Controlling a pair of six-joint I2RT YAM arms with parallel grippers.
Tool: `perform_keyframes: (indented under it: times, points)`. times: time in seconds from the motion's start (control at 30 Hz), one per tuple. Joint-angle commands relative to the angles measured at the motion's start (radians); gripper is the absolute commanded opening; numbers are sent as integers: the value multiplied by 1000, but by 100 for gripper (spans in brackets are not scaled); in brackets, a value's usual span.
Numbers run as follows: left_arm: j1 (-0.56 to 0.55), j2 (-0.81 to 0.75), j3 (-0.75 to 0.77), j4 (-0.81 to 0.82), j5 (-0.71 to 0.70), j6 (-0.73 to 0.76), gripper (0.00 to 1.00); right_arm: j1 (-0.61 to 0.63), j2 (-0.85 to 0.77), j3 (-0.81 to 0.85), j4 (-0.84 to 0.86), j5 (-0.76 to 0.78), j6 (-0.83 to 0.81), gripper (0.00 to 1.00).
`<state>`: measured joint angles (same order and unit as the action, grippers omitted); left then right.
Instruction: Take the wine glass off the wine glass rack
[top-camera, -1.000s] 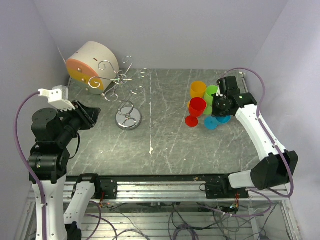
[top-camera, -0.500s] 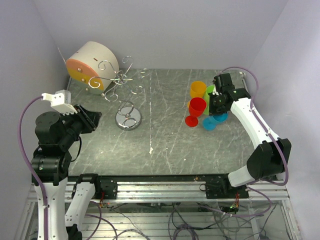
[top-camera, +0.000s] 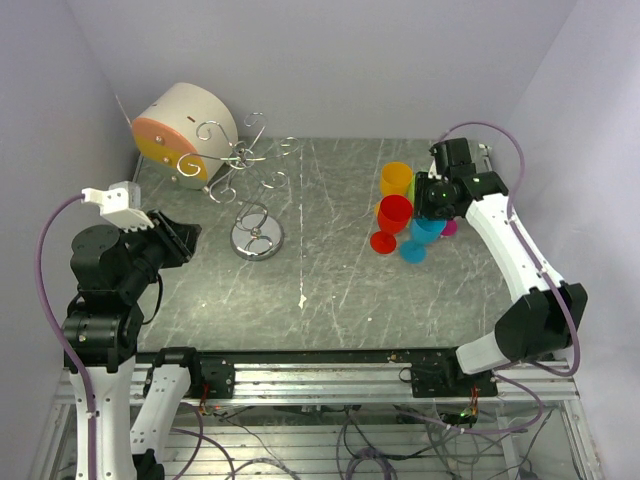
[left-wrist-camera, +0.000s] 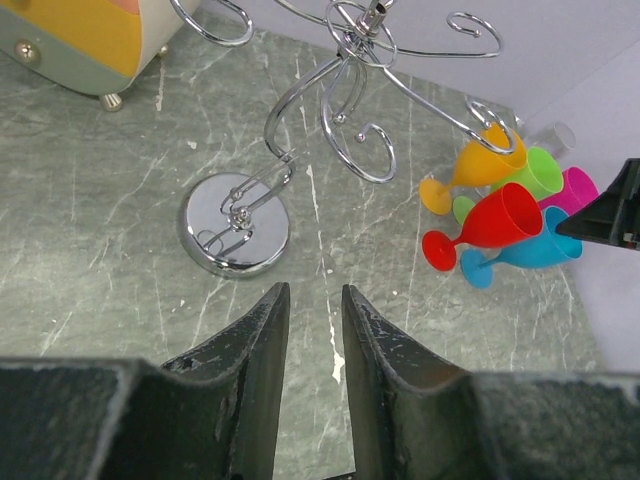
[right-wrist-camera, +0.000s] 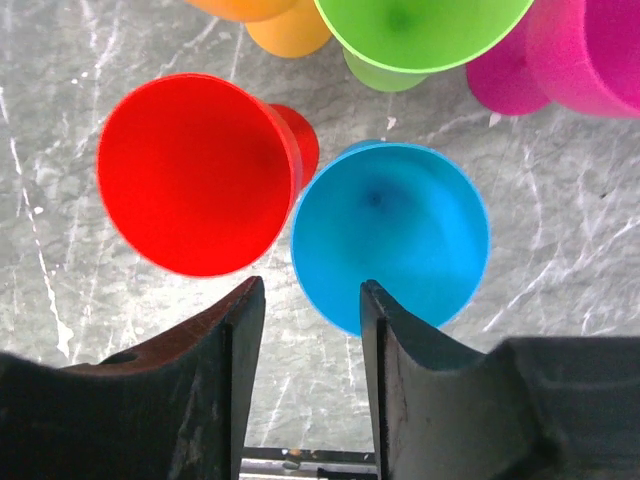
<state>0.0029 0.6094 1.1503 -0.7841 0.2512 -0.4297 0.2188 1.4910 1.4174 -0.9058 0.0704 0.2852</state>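
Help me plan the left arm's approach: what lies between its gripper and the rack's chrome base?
Only bare table lies between the left gripper and the chrome base, as the left wrist view shows.

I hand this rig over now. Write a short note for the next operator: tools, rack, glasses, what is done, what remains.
Left tool: open, empty, aimed at the wine glass rack.
Right tool: open, empty, above the blue glass, next to the red glass.
Rack arms carry no glass; these two, the orange glass, green glass and pink glass stand together on the table.
Removal looks done.
Left: probably only to withdraw both arms.
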Motion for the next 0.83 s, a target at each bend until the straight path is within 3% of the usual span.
perform_keyframes:
  times: [0.0,0.13,0.2,0.33,0.43,0.5,0.57,0.8]
  points:
    - [-7,-15,-11,6,-26,16,39,-4,-106,41,40,-15,-2,47]
    - [-7,-19,-15,10,-17,23,45,-3,-199,6,99,-60,-3,61]
    - [-8,-23,-17,8,-28,26,50,-3,-250,-27,141,-74,1,87]
    - [-7,-30,-11,-3,-65,31,57,-4,-344,-90,206,-44,22,98]
    - [-35,-28,-7,-11,-89,30,65,-3,-413,-137,253,-27,37,100]
    - [-35,-26,-3,-15,-104,27,80,-3,-465,-164,279,-4,51,100]
    - [-36,-24,1,-19,-113,24,87,-5,-507,-192,309,11,64,100]
    - [-36,-23,9,-25,-124,24,90,-3,-588,-228,341,48,76,100]
